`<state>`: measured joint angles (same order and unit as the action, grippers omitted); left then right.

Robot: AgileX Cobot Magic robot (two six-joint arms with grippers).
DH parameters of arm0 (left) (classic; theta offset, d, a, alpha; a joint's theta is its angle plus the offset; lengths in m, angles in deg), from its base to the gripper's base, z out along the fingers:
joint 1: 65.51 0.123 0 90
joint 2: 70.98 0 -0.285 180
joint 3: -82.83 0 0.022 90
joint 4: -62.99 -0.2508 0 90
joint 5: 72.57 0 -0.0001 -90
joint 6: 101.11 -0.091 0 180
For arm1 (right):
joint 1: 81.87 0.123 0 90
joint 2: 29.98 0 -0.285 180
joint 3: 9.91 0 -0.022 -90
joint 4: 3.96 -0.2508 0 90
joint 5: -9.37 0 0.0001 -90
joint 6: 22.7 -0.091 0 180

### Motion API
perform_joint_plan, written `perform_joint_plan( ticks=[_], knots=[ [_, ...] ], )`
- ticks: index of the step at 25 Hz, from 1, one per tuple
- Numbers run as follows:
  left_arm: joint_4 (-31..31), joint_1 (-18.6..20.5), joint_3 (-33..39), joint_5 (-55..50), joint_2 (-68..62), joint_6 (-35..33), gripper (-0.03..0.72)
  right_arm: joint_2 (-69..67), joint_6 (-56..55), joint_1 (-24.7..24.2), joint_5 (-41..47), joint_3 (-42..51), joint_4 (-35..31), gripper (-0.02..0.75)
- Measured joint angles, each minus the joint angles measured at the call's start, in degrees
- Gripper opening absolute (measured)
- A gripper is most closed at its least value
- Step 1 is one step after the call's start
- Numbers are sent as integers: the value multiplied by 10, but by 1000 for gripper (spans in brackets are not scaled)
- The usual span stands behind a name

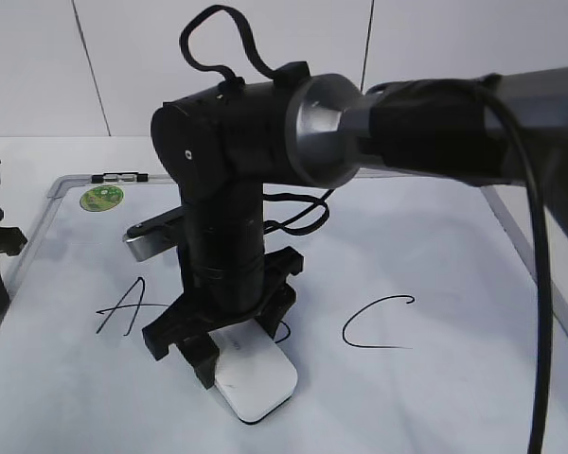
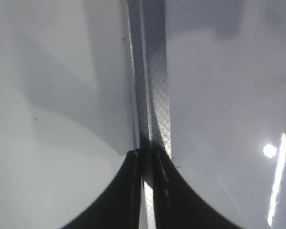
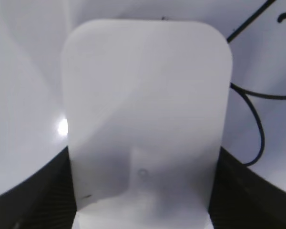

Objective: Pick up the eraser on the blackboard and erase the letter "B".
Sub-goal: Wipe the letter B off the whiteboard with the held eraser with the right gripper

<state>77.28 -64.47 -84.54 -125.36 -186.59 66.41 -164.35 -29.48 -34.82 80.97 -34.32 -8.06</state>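
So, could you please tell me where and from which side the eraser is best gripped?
Across its two long edges, from straight above. The eraser lies flat on the blackboard, so only its narrow sides offer grip; the right hand already straddles it that way, fingers at each long edge.

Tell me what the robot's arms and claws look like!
The right arm is chunky and black with a silver-grey metal collar, and black cables loop over it. Its right gripper has black, angular fingers. The left gripper is black too.

White panelled wall (image 1: 38, 66) behind a seemingly white tabletop (image 1: 19, 156).
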Motion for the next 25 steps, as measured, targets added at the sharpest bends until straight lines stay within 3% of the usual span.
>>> perform_joint_plan(
  ticks=[16,25],
  knots=[
    [-1,0,0,0,0,0,15,-25,-3,4,26,-40,33,526],
    [-1,0,0,0,0,0,15,-28,-8,-59,8,-49,31,526]
  ],
)
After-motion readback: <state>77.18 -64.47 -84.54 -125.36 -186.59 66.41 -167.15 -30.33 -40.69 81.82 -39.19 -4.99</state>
